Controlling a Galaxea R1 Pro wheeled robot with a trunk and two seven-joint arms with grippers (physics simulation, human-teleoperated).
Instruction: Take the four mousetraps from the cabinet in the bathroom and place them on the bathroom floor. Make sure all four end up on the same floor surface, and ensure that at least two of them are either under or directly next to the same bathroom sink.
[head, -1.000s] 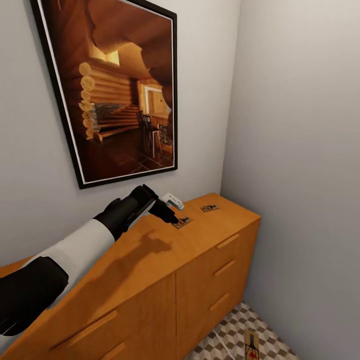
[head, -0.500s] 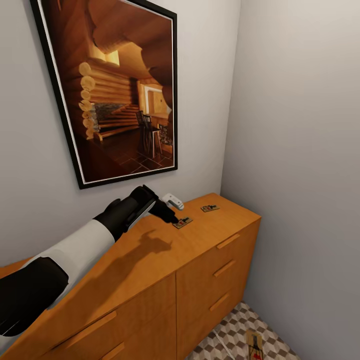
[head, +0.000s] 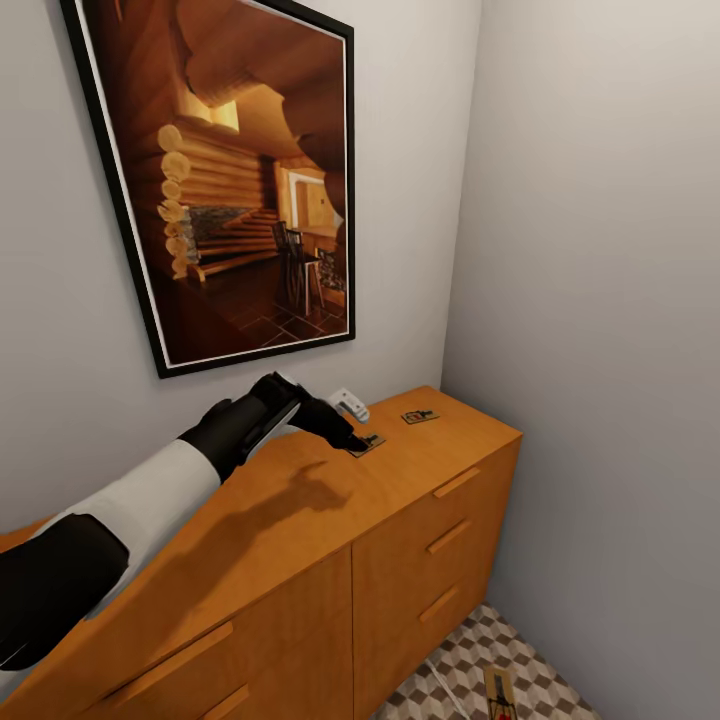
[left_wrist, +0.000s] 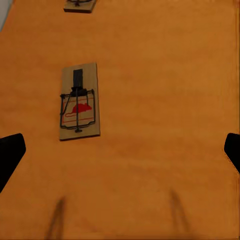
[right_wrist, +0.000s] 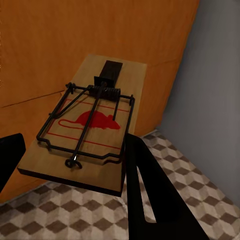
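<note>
Two mousetraps lie on top of the cabinet (head: 300, 520): one (head: 366, 442) just beyond my left gripper (head: 350, 438), another (head: 420, 416) nearer the corner. In the left wrist view the near mousetrap (left_wrist: 79, 101) lies flat ahead of the open left gripper (left_wrist: 120, 152), closer to one finger than the other and touching neither; the farther trap (left_wrist: 80, 5) shows at the picture's edge. My right gripper (right_wrist: 70, 150) is shut on a third mousetrap (right_wrist: 90, 125), held in the air beside the cabinet front (right_wrist: 75, 40) above the bathroom floor (right_wrist: 75, 220). That trap (head: 498, 692) shows low in the head view.
A small white object (head: 348, 403) above the cabinet is part of my left gripper. A large framed picture (head: 230, 180) hangs above. The side wall (head: 600, 400) stands close on the right, leaving a narrow strip of tiled floor (head: 450, 680).
My left arm has lifted slightly and its gripper has edged toward the near mousetrap. The trap held by the right gripper has shifted a little left over the floor.
</note>
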